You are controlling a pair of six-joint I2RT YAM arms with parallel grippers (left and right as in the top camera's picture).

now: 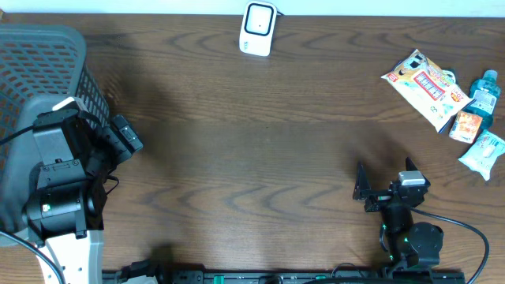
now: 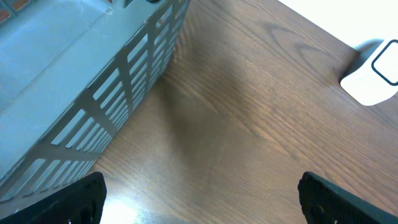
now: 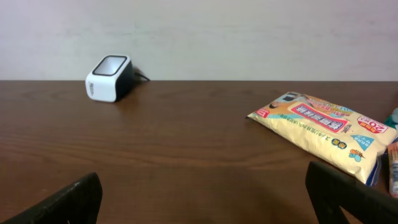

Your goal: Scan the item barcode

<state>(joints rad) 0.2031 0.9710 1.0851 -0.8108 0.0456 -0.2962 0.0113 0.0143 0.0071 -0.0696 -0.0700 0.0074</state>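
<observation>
The white barcode scanner (image 1: 258, 29) stands at the table's far edge, also in the left wrist view (image 2: 373, 78) and the right wrist view (image 3: 109, 78). A yellow packet item (image 1: 426, 87) lies at the far right, flat on the wood (image 3: 323, 127). My right gripper (image 1: 385, 180) hovers near the front right, open and empty (image 3: 205, 196), facing the scanner and the packet from well short of both. Beside the basket at the left, my left gripper (image 1: 122, 136) is open with nothing between its fingers (image 2: 199, 199).
A grey slatted basket (image 1: 39, 79) fills the left side, its wall close to my left gripper (image 2: 93, 93). A blue bottle (image 1: 483, 93), a small orange pack (image 1: 467, 125) and a white-green pack (image 1: 483, 151) lie by the right edge.
</observation>
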